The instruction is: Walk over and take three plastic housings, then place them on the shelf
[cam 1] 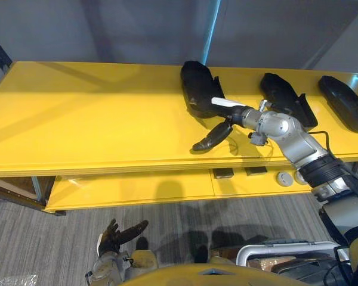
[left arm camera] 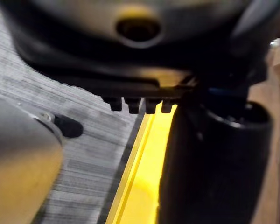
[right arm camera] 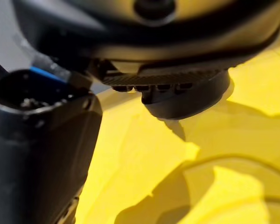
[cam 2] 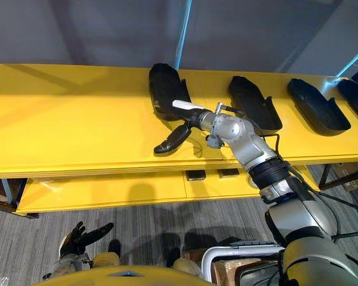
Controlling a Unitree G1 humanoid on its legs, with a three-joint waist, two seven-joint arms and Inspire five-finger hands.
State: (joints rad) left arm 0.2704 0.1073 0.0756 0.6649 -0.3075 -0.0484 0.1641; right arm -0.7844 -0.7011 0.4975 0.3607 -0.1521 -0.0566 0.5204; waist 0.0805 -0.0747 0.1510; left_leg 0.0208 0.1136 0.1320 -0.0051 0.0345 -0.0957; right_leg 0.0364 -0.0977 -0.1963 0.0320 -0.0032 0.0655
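Several black plastic housings lie in a row along the back right of the yellow shelf top (cam 1: 89, 113). The nearest to the middle is one housing (cam 1: 198, 86), with a second (cam 1: 285, 96) and a third (cam 1: 345, 102) further right. My right hand (cam 1: 215, 134) is stretched over the shelf just in front of the first housing, fingers straight and pointing left, holding nothing. Its black thumb (cam 1: 227, 102) points away from that housing, toward the shelf's front. In the right wrist view the housing (right arm camera: 186, 100) shows just past the fingers. My left hand (cam 1: 122, 233) hangs open low over the floor.
A lower yellow shelf (cam 1: 131, 187) carries two small dark blocks (cam 1: 224, 173) and grey round discs (cam 1: 284, 177). The left half of the top shelf is bare. A white tube frame with a box (cam 1: 286, 250) stands at the lower right. Grey carpet (cam 1: 48, 244) lies below.
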